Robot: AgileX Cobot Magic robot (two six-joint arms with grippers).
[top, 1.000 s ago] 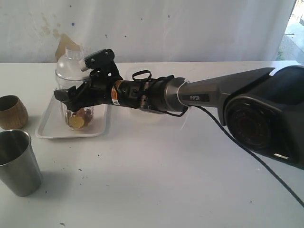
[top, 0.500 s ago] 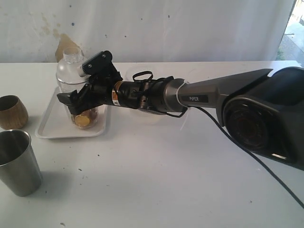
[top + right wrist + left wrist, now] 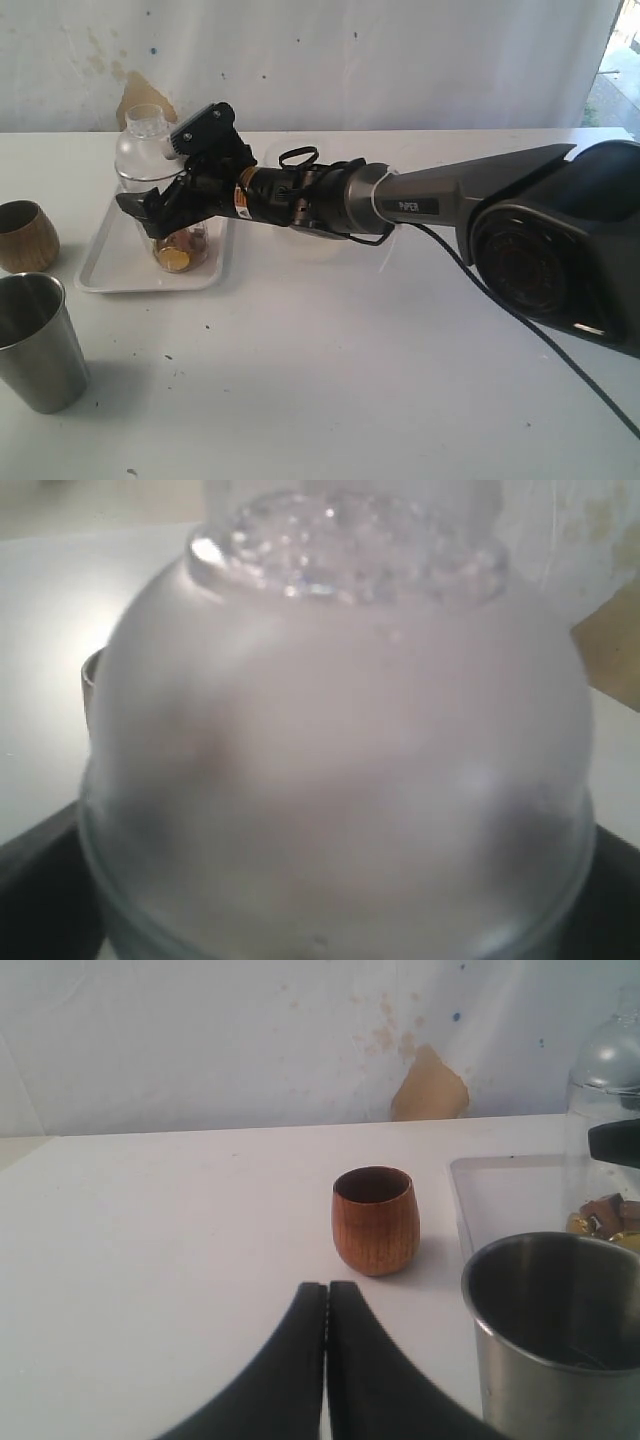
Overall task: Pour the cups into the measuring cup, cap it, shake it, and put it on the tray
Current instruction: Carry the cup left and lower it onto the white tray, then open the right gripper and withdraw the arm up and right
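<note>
Half encloses capped measuring cup [image 3: 140,155] on tray [image 3: 110,265] with right gripper [image 3: 140,210]; cannot tell whether clamped. Holds left gripper [image 3: 326,1290] pressed together near wooden cup [image 3: 373,1222], steel tumbler [image 3: 555,1340].

three cups [image 3: 25,235] [image 3: 40,340], one measuring cup [image 3: 178,248], one tray [image 3: 112,258]

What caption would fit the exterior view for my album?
Right hand around the capped measuring cup on the tray; wooden cup and steel tumbler stand aside.
</note>
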